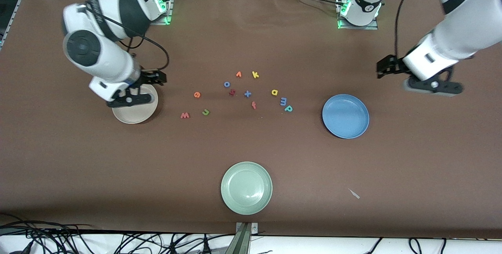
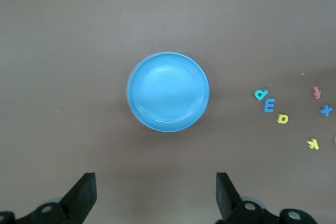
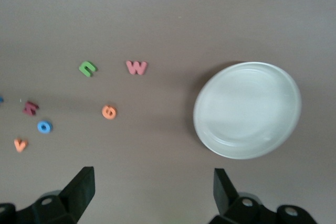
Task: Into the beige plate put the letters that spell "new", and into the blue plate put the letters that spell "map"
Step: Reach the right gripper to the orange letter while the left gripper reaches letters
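Observation:
The beige plate (image 1: 138, 115) (image 3: 247, 109) lies toward the right arm's end, with my right gripper (image 1: 130, 99) (image 3: 152, 190) open and empty over its edge. Beside it on the table lie the orange e (image 1: 197, 95) (image 3: 109, 112), pinkish w (image 1: 184, 115) (image 3: 136, 67) and green n (image 1: 206, 112) (image 3: 87, 68). The blue plate (image 1: 345, 115) (image 2: 168, 92) sits toward the left arm's end. The yellow a (image 1: 274, 92) (image 2: 283, 118), blue m (image 1: 283, 101) (image 2: 269, 105) and teal p (image 1: 288, 108) (image 2: 261, 95) lie near it. My left gripper (image 1: 433, 85) (image 2: 156, 192) hangs open and empty above the table beside the blue plate.
A pale green plate (image 1: 246, 187) sits near the front edge. Other loose letters lie mid-table: yellow k (image 1: 255, 75), orange v (image 1: 239, 74), blue o (image 1: 226, 84), blue x (image 1: 247, 94), red f (image 1: 253, 105) and a dark red one (image 1: 232, 92).

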You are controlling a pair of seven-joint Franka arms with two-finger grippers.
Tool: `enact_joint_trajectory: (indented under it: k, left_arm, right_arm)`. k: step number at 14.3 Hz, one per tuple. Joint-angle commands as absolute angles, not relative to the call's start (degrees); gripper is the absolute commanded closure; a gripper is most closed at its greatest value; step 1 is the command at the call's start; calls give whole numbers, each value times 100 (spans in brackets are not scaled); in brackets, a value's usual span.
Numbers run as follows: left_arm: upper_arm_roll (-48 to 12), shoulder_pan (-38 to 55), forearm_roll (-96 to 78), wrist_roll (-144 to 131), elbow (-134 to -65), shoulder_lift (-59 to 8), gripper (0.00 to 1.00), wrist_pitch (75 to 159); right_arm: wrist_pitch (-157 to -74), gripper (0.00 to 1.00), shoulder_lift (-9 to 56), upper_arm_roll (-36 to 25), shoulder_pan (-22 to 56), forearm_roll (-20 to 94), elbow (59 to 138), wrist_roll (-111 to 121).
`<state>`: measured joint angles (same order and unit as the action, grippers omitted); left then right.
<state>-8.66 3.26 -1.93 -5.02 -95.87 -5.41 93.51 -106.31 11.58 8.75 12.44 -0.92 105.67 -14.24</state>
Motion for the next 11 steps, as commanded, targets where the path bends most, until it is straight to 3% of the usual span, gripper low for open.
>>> enact_joint_trajectory:
  k: [1, 4, 11]
  left_arm:
    - [-1019, 579, -211, -756, -9255, -1141, 0, 9500]
    - [-1020, 975, -211, -808, -9106, -1633, 0, 9545]
    - [-1020, 1168, -378, -2388, -9123, -2257, 0, 9967]
  right_arm:
    - [-11694, 0, 1089, 844, 1563, -70, 11423, -2072]
    - [-12847, 0, 1090, 844, 1862, -114, 12241, -2845]
    - [-14360, 0, 1669, 844, 2188, -132, 12876, -3419]
